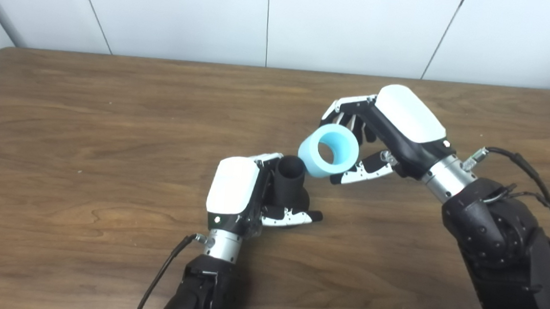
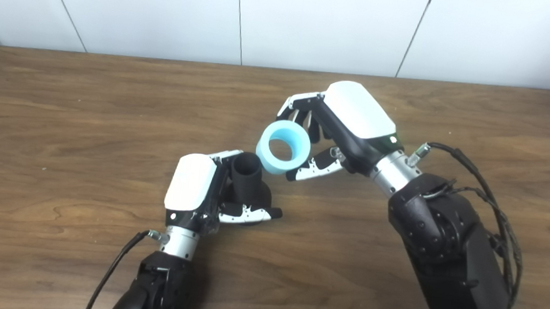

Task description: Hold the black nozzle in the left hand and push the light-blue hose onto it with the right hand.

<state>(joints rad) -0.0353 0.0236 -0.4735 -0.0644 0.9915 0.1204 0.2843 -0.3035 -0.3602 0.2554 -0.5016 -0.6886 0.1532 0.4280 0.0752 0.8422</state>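
The black nozzle [image 1: 291,181] stands with its open mouth facing up, held in my left hand [image 1: 240,191], whose fingers and thumb wrap its flared base. My right hand [image 1: 394,129] is shut on the light-blue hose [image 1: 329,150], a short thick ring held in the air between thumb and fingers. The hose's open end faces down-left toward the nozzle mouth. The hose's lower rim sits right beside the nozzle's top edge [image 2: 247,159]; I cannot tell if they touch. The nozzle is not inside the hose [image 2: 284,148].
The brown wooden table [image 1: 86,125] runs to a white panelled wall at the back. Cables [image 1: 542,190] loop off my right forearm. A thin cable [image 1: 162,273] trails from my left wrist.
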